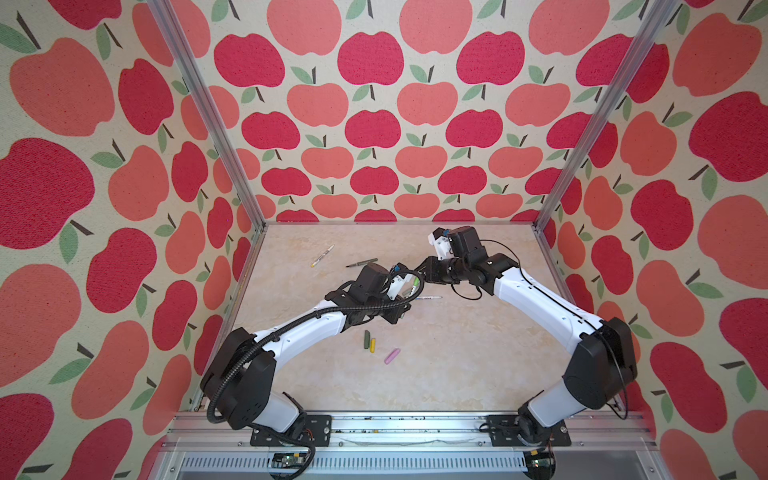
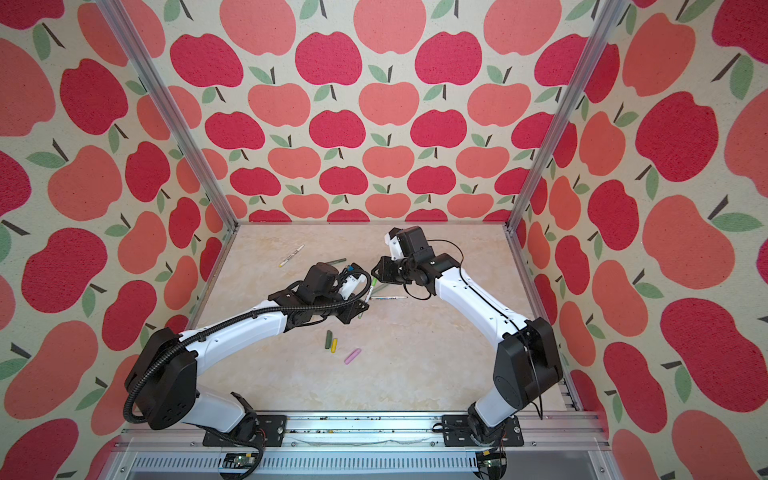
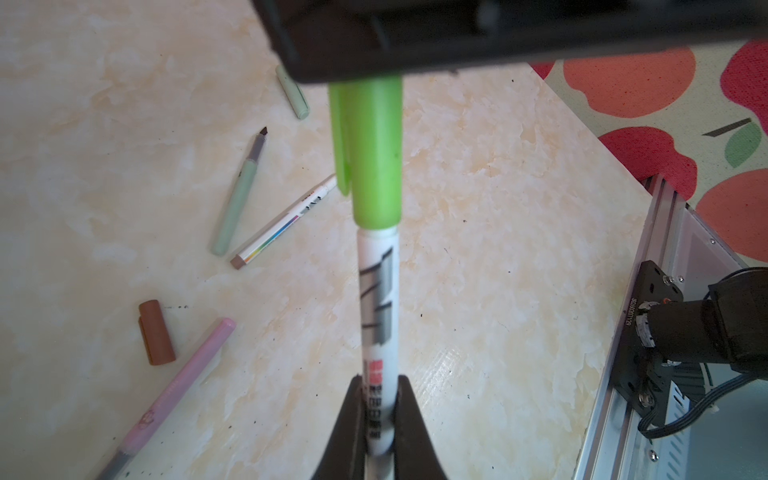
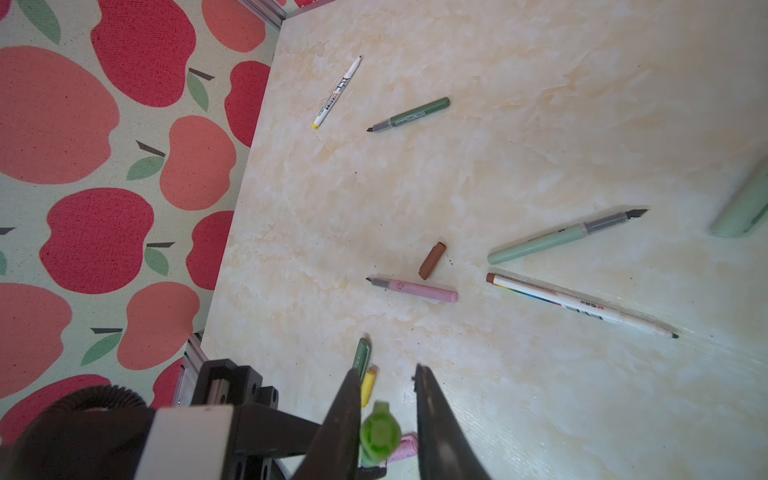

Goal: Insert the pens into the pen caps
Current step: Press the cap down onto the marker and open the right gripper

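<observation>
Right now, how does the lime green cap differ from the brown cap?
The lime green cap sits over the tip end of the white pen, which the left gripper holds up off the table. The brown cap lies loose on the table with no pen in it. The lime green cap is bright, the brown cap dull. Both are short stubby tubes with a side clip.

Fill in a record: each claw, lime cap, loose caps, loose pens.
Left claw: shut on white printed pen
Right claw: open, flanking lime cap
Lime cap: on the held pen's end
Loose caps: brown cap, dark green cap, yellow cap, pink cap, pale sage cap
Loose pens: yellow-ended white pen, dark green pen, pink pen, sage pen, brown-ended white pen
</observation>
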Tool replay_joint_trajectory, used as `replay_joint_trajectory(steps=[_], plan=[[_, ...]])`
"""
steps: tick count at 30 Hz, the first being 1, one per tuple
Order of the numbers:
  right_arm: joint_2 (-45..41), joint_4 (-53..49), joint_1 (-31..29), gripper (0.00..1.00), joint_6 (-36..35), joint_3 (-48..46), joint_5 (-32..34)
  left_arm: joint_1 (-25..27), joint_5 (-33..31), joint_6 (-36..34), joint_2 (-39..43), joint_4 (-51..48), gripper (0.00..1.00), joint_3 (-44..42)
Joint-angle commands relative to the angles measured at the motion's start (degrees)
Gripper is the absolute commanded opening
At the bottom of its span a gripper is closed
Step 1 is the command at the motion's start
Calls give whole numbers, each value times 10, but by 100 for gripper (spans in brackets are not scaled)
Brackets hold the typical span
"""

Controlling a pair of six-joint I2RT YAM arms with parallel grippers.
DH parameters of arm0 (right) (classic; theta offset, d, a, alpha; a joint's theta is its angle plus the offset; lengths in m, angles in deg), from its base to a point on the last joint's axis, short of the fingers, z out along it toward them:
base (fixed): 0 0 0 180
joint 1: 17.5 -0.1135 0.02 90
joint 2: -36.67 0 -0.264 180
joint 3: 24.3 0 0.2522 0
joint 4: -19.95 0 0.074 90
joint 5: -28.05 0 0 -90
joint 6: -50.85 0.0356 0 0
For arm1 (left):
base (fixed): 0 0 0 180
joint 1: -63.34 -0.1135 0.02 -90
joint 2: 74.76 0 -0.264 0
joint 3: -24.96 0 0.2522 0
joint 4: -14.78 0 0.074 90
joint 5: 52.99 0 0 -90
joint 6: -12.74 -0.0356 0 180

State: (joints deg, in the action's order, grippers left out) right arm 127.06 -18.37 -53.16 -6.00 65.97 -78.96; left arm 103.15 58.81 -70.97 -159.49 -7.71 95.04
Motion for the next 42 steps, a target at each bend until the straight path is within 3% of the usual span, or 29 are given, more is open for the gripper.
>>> replay_joint_trajectory(steps=[1,11,21,42], plan=[[7,-12,-5,20,3,12,3,3,-2,-1,12,25,0,9],[3,-4,-9,9,9,-4,1,2,-26,36,-2,77,0,21],[4,7,-12,6,19,-19,-4,-5,-65,56,9,164,0,21],[11,16,-18,5,27,-46,-16,-37,-32,20,-8,192,0,96]])
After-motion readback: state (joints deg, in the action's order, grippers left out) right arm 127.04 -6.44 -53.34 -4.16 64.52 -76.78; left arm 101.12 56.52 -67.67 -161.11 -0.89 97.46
